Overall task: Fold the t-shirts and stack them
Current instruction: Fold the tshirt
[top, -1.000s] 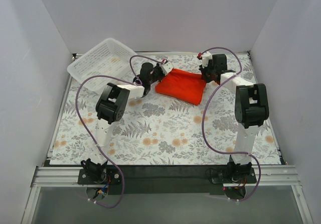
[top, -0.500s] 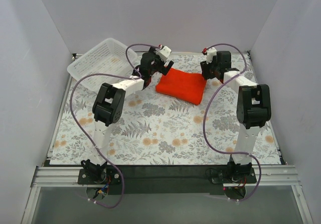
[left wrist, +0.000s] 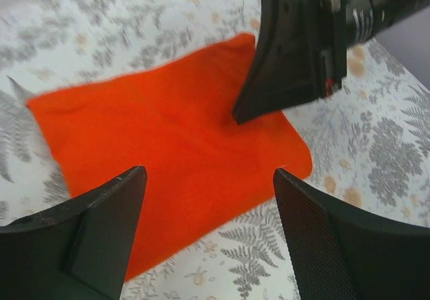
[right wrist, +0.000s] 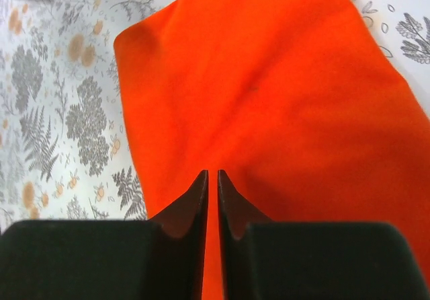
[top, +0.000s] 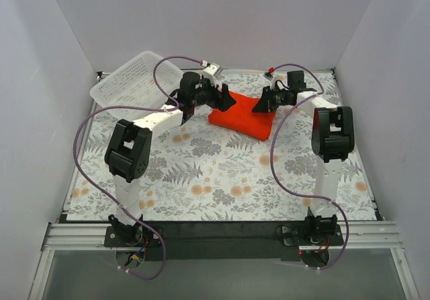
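Far middle of the table: the t-shirt (top: 243,116) lies flat as a compact, slightly skewed rectangle on the floral tablecloth (top: 201,172). No sleeves or collar show, so I judge the folding done or nearly done. I count only one shirt from where I stand, so nothing is in view to stack it on. What looks left is a smoothing or squaring of the edges and then a final placement.

Left gripper (left wrist: 208,175): fingers (left wrist: 101,226) spread wide, hanging over the far-left part of the shirt and holding nothing.

Right gripper (right wrist: 211,177): fingers drawn together to a thin slit, with the tip hovering just above the shirt's right part. No pinch of cloth shows between them.

Materials:
- The shirt is thin, soft, plain orange-red knit with no print. It has shallow creases across the top, rounded corners, and a soft dimple at one corner in the right wrist view.
- The tablecloth is matte, with grey ferns and pale orange blossoms.
- The white lattice basket (top: 127,85) at far left is rigid plastic, tilted, and well apart from the shirt.
- The gripper fingers are matte black hard plastic.
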{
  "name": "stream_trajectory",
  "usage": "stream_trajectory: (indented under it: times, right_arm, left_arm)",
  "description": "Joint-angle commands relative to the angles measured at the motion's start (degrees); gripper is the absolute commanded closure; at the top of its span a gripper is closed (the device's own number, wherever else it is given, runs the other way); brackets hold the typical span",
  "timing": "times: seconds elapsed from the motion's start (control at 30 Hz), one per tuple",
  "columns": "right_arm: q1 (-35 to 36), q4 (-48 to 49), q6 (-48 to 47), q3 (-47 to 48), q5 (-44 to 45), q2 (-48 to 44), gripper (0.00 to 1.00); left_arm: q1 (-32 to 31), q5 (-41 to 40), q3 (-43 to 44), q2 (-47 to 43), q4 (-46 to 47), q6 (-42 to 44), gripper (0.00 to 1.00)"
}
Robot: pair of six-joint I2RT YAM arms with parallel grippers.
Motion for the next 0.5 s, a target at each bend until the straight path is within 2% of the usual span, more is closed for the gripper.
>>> stream_trajectory:
  times: [0.0,0.3,0.47]
  right_arm:
    - [-0.5,-1.0,7.8,5.9,-2.0,3.4,0.86]
    - [-4.6,-0.8,11.6,8.9,4.4,9.2,0.88]
    - [-8.5,-0.8,12.6,12.4,4.2,12.4,0.88]
  left_arm:
    - [-0.1,7.9,-0.6,3.4,-2.1,-6.8,0.30]
    - [-0.1,5.4,0.8,11.7,-3.6,-6.7,0.31]
    - [0.0,3.5,-0.5,12.2,-3.7,-5.9,0.31]
